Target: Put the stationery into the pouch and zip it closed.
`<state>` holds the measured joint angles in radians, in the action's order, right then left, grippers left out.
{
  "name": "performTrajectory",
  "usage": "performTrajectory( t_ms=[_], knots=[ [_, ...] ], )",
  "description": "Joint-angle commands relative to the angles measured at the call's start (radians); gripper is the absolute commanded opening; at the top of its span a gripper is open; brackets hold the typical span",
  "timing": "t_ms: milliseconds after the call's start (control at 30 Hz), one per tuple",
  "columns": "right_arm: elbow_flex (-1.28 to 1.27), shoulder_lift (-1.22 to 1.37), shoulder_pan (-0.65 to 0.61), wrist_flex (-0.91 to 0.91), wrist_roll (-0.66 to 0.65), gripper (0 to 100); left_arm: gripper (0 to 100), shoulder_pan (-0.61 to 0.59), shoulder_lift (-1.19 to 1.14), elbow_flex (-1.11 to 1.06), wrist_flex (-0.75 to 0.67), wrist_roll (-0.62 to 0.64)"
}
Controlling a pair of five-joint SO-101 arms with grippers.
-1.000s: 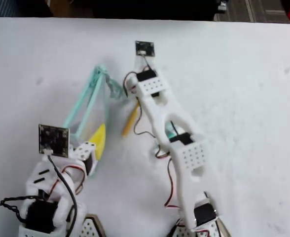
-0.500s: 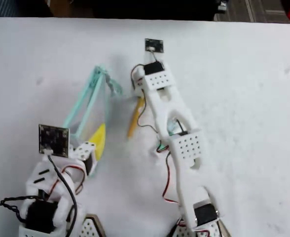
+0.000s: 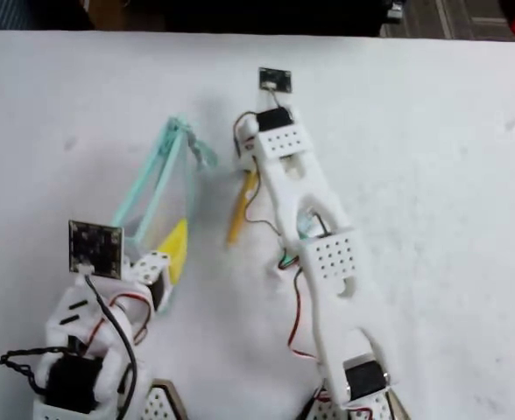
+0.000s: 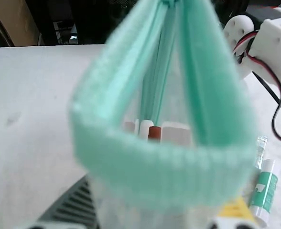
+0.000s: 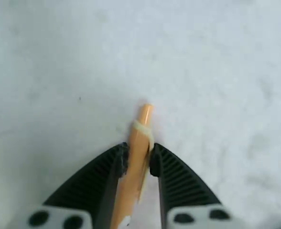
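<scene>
Pen point(image 5: 143, 117): orange, lying on the white surface point(image 3: 433, 131) just beside the pouch point(image 3: 157, 184).
Right jaws: closed tight on the pen.
Left jaws: pinching the pouch's near rim, mouth gaping.

A: On the right gripper point(image 5: 136, 151), the fingers point(image 5: 178, 183) are showing black, ribbed on their inner faces. The pen point(image 5: 133, 164) between them is reading orange, with a pale band near its tip.
B: Agreed. The table point(image 5: 217, 57) beyond that tip is looking plain white. And the pouch point(image 4: 164, 162)?
A: Ahead of the left gripper point(image 3: 158, 278), its zip band is showing mint green and finely ribbed, and its walls are looking clear. The ends point(image 4: 153, 132) inside are showing white, one red-brown.
B: I am also logging a yellow piece point(image 3: 177, 243) at the pouch's edge, close to that gripper, and a white stick point(image 4: 264, 188) with a green label just beside the pouch.
A: The arm shells point(image 3: 332, 262) are reading white with dotted hole grids, and the wires point(image 3: 299, 315) red and black.
</scene>
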<state>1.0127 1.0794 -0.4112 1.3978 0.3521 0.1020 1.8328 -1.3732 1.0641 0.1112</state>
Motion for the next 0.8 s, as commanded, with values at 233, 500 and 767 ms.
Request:
performTrajectory(
  t_ms=[233,500,767],
  knots=[
    [0.015,-0.154,-0.007,0.148,0.003,1.7,21,-0.001,-0.005,-0.002,-0.015,0.015],
    [0.014,-0.202,-0.005,0.202,0.003,1.7,21,-0.001,-0.005,-0.002,-0.015,0.017],
    [0.014,-0.22,0.004,0.217,0.003,1.7,21,-0.001,-0.005,-0.006,-0.018,0.017]
  ],
)
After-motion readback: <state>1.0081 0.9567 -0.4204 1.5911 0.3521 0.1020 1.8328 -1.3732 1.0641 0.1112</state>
